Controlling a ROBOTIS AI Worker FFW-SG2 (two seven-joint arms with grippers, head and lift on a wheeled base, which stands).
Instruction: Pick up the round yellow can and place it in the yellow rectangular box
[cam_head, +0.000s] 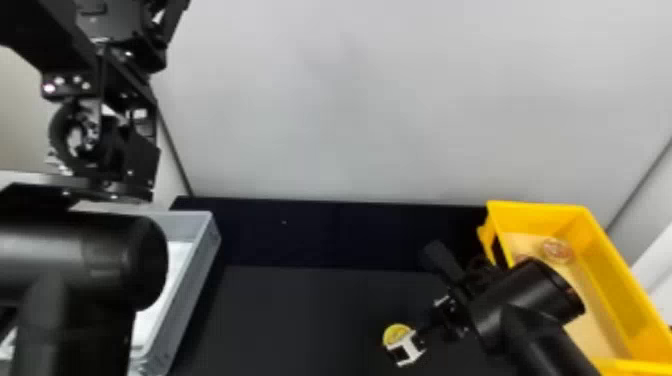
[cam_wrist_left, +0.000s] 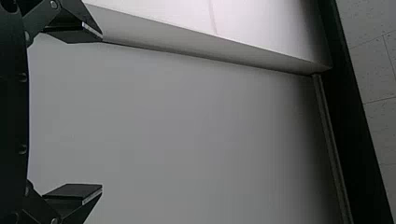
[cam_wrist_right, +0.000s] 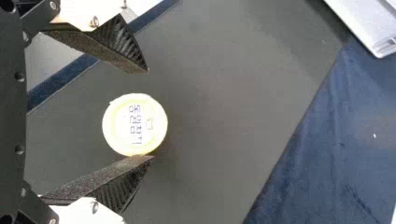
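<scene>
1. You have the can between the fingers of the right tool, on the near side of the desk, right of centre. The fingers stand apart: one is at the can's edge, perhaps touching, while a gap shows on the other side, so you have no grip.
2. As I judge it, your approach is all but done. Closing, lifting, carrying right and releasing are left. Centre the can before you close, or one finger may push it aside.
3. Your goal, the box, is at the right, with its open top facing up. The can is outside it, to its left. A small round item lies inside, toward the far end.
4. Your left tool is empty, fingers wide apart, its arm at the left side.
5. The desk's top is dark and looks flat. A darker blue-black strip runs along its far side, and a grey tray sits at the left.
6. Beyond, you face a plain pale wall.
</scene>
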